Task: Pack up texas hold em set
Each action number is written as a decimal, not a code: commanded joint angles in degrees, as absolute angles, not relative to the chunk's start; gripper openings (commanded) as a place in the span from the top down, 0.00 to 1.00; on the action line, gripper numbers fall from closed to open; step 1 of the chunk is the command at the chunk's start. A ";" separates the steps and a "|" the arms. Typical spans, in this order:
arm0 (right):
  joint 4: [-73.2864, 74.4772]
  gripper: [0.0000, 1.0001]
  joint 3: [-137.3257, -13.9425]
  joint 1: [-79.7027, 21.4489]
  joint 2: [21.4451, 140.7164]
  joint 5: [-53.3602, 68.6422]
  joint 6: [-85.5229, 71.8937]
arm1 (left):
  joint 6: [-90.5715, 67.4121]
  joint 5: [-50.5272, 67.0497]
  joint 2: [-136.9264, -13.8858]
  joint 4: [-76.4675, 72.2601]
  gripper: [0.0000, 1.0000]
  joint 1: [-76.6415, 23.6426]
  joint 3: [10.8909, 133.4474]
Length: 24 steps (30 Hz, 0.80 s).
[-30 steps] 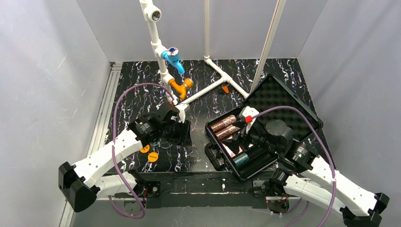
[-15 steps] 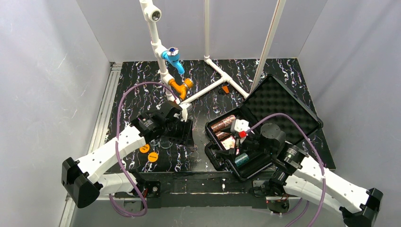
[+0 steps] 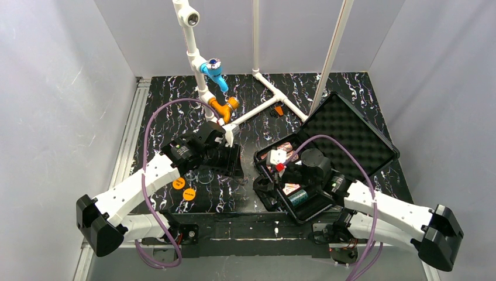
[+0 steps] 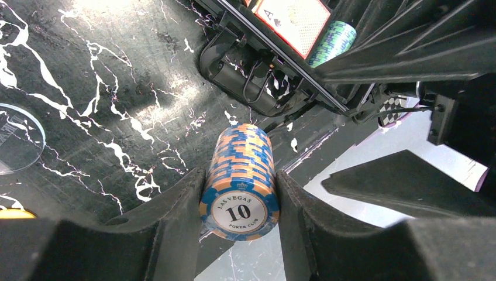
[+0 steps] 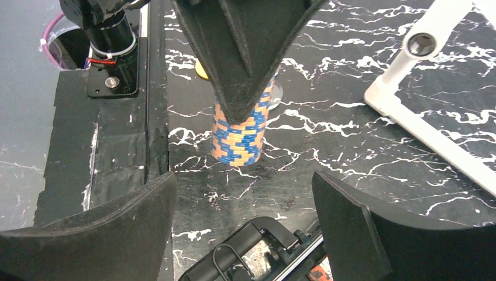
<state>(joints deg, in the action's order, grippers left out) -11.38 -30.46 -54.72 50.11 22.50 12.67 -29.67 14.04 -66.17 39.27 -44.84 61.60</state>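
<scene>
Left side of table [image 3: 169, 105]: two orange discs [image 3: 183, 188] lie loose near the left arm. Left wrist cam also shows a clear disc [image 4: 16, 146] flat on the marble, which I can't make out from the top.

Left gripper [image 4: 240, 182] is clamped on a blue-and-orange chip roll [image 4: 242, 158], one finger on each side. Top chip reads "Las Vegas 10". The roll is upright, out on the table just left of the case [image 3: 302, 217]. Can't tell if its bottom end touches the tabletop.

Case is open at right, bumpy foam lid laid back to the far right. Inside:
- red-brown rolls [image 3: 285, 146] at the far end
- green roll [image 3: 298, 196] at the near end
- card deck [image 4: 292, 14], ace face up, beside the green roll (only clear from the left wrist)

Handle [image 4: 248, 82] sticks out on the case's left edge.

Right gripper [image 5: 244, 181] hangs over the left edge of the case, above the handle. Jaws are spread wide, holding nothing and touching nothing.

Right wrist cam looks left across the handle and shows the roll pinched by the left finger. It also shows a white pipe [image 5: 430, 126] at far right. The top cam hides the roll under the left gripper.
</scene>
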 commanded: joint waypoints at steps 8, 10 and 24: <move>-23.64 0.21 -31.49 -58.34 57.46 21.43 10.78 | -30.15 17.31 -65.58 35.48 1.00 -45.09 64.10; -24.93 0.27 -31.84 -58.72 58.75 21.53 10.10 | -30.06 17.31 -65.42 35.51 1.00 -45.17 63.92; -29.57 0.38 -33.11 -61.33 64.06 18.07 8.07 | -29.97 17.80 -64.19 34.76 1.00 -45.13 62.89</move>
<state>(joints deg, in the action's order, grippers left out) -24.16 -30.63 -60.36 63.75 19.18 9.30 -29.65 15.53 -66.22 37.43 -44.86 61.60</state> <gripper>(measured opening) 0.622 0.424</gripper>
